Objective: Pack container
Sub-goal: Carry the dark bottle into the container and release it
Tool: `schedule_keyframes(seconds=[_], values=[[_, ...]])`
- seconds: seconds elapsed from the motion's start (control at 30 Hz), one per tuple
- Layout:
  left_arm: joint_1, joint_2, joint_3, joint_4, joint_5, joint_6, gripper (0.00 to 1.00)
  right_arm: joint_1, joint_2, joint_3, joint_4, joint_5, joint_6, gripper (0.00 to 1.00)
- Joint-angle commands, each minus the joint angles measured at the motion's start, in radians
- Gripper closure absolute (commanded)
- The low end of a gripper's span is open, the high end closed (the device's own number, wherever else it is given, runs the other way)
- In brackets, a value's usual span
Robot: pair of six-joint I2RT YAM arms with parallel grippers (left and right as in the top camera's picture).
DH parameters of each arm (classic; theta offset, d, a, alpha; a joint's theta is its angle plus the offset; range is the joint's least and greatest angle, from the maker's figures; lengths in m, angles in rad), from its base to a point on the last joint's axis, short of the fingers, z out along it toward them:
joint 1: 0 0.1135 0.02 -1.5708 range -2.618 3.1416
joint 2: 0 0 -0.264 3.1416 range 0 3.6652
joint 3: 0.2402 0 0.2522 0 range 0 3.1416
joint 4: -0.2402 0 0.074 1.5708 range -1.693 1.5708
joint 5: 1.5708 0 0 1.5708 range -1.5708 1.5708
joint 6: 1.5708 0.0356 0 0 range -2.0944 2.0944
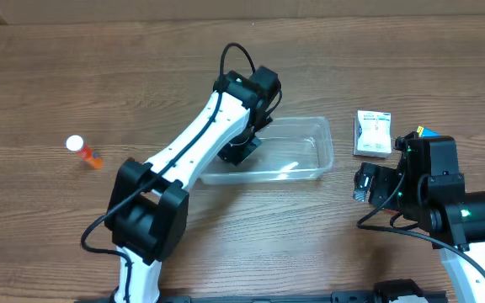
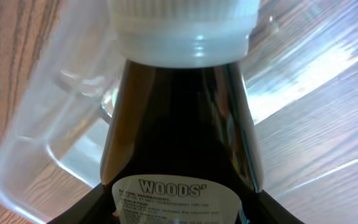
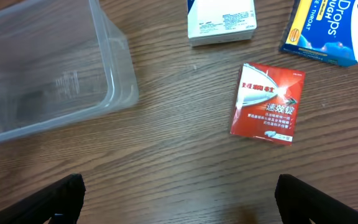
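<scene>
The clear plastic container (image 1: 310,156) lies at the table's middle. My left gripper (image 1: 242,147) is over its left end, shut on a dark brown bottle (image 2: 179,124) with a white ribbed cap and a "WOODS'" label. In the left wrist view my gripper (image 2: 179,214) holds the bottle on its side over the container's wall and floor (image 2: 48,155). My right gripper (image 1: 362,183) is open and empty just right of the container. In the right wrist view its fingers (image 3: 179,202) hover over bare wood, with the container's corner (image 3: 114,81) at upper left.
A white box (image 1: 373,135) (image 3: 221,22) lies right of the container. A blue drops box (image 3: 331,31) and a red packet (image 3: 267,102) lie near it. A small orange bottle with a white cap (image 1: 81,150) lies far left.
</scene>
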Motion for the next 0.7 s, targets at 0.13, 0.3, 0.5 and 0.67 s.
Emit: schedule_keyframes(seconds=[0.13, 0.3, 0.5, 0.67], values=[[0.0, 0.005, 0.0, -0.043, -0.107, -0.06, 0.36, -0.005, -0.003, 0.031, 0.005, -0.005, 0.004, 0.0], [0.007, -0.103, 0.001, -0.044, -0.137, -0.247, 0.32, -0.005, -0.003, 0.031, -0.007, -0.005, 0.004, 0.0], [0.058, -0.447, 0.001, -0.054, -0.248, -0.563, 0.0, -0.005, -0.003, 0.031, -0.005, -0.005, 0.004, 0.0], [0.418, -0.63, 0.0, -0.071, -0.136, -0.665, 0.0, -0.005, -0.003, 0.031, -0.005, -0.005, 0.004, 0.0]])
